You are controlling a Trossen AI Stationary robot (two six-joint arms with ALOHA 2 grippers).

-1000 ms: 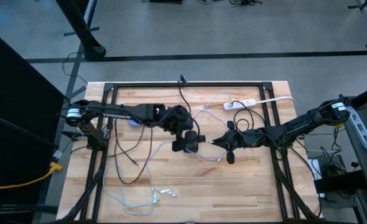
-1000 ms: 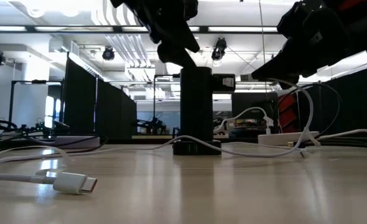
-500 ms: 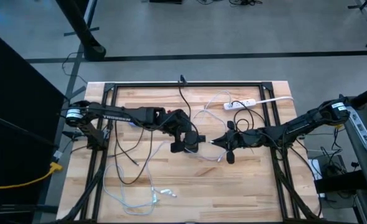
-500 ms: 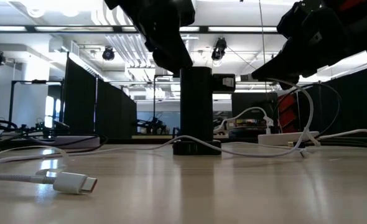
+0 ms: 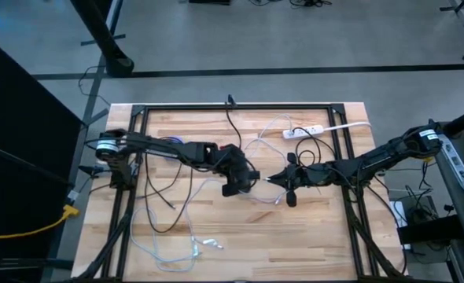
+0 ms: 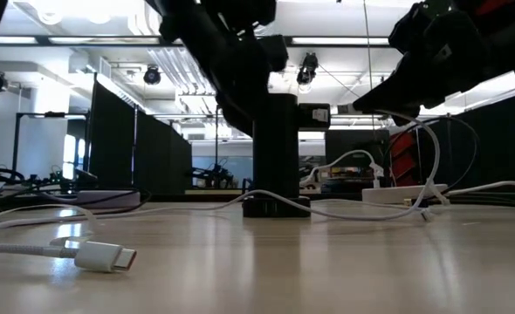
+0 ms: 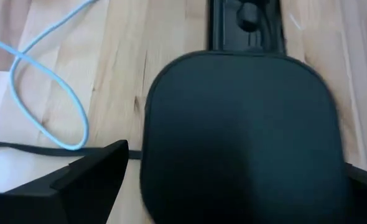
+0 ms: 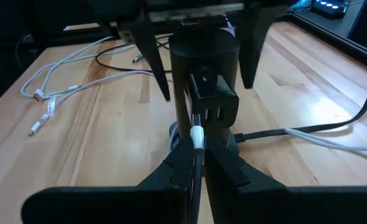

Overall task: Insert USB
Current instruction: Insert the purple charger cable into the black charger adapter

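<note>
Lower and further out than a second ago, my left arm has stretched across the wooden table (image 5: 311,228) and dropped over the black tower (image 8: 203,74), so from above its head now hides what was showing before. My right arm hasn't budged.

Biggest thing first: I'm looking at pale butcher-block planks ringed by a black metal frame (image 5: 240,106). Loose white cables (image 5: 177,248) trail over the near side, and a white power strip (image 5: 304,130) lies at the far edge.

At mid-table stands the tower, a smooth, matte black cylinder on a flat base. On its side, facing my right arm, is a boxy block with a round hole and two small slots, the ports (image 8: 216,115).

I've got the left gripper (image 8: 199,37) straddling the top of the tower, its tapered dark fingers (image 8: 151,59) spread wide, one either side, nothing held. From its own wrist I see a rounded black top filling the middle of the frame.

My right gripper (image 8: 198,158) is pinched tight on the USB plug (image 8: 197,135), a small white tip on a dark shaft, level and just short of the slots, not yet in.
</note>
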